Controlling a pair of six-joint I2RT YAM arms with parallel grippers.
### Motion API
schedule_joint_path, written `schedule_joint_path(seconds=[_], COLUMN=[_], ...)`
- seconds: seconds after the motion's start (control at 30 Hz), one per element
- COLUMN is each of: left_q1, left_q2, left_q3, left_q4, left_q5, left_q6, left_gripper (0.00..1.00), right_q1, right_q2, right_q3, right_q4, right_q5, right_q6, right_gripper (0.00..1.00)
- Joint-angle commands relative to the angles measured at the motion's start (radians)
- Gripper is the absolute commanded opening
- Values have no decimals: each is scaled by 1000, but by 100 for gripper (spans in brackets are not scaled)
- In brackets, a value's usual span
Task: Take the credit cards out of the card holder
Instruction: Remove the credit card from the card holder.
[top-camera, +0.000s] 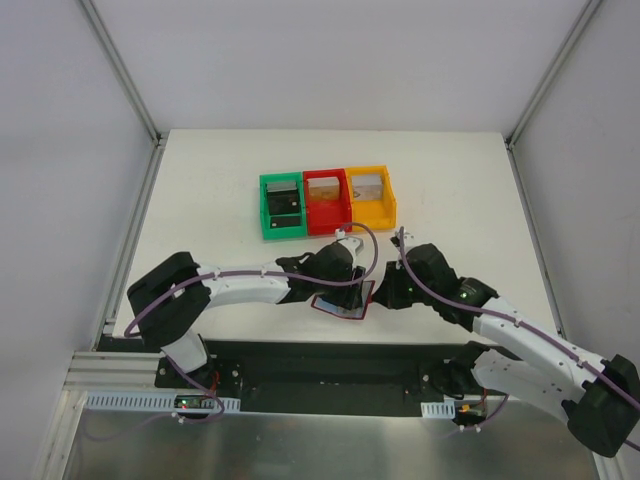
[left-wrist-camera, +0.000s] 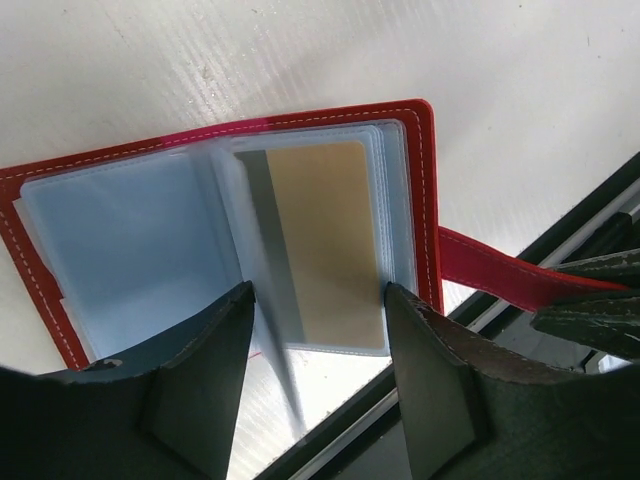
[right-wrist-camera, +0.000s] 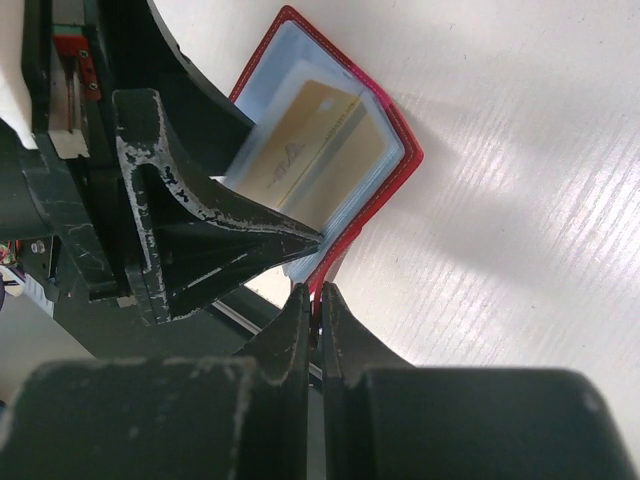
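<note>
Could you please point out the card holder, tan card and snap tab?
card holder (left-wrist-camera: 428, 200): left wrist view, right stitched border.
tan card (left-wrist-camera: 325, 245): left wrist view, face centre.
snap tab (left-wrist-camera: 500, 272): left wrist view, mid strap.

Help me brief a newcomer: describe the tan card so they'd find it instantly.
On the white table, at its near edge between the two arms, lies an open red card holder. In its clear sleeves sits the gold-tan card with a grey stripe, the only tan face beside a pale blue page.

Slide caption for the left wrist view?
Left gripper straddles the tan card in the open card holder; right gripper pinches the snap tab.
</note>
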Motion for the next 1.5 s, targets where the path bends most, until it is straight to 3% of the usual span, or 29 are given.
schedule_joint_path(seconds=[0.0,0.17,0.33,0.43,0.53,0.8,1.33,1.47], left_q1=[-6,-6,6,15,20,25,28,28], left_q2=[8,-30,-62,-87,-110,-156,-194,-263], left_q3=[22,-4,-35,-55,-70,-93,-92,-122], left_q4=[4,6,4,4,1,-13,-16,-16], left_q5=[-1,-47,-87,-102,-118,-144,-156,-246], left_q6=[21,20,13,4,0,-5,9,-13], left_gripper=[52,43,41,44,53,63,65,66], right_q1=[-5,-10,-13,-11,-11,-11,-11,-13], right_q2=[-26,-27,-29,-33,-33,-32,-32,-40], right_q3=[11,5,0,0,-3,-3,-8,-11], right_q4=[5,4,5,4,4,5,5,7], right_q5=[-4,-4,-5,-2,-4,-4,-7,-2], right_q6=[7,8,7,7,7,7,8,8], right_gripper=[0,0,0,0,0,0,0,0])
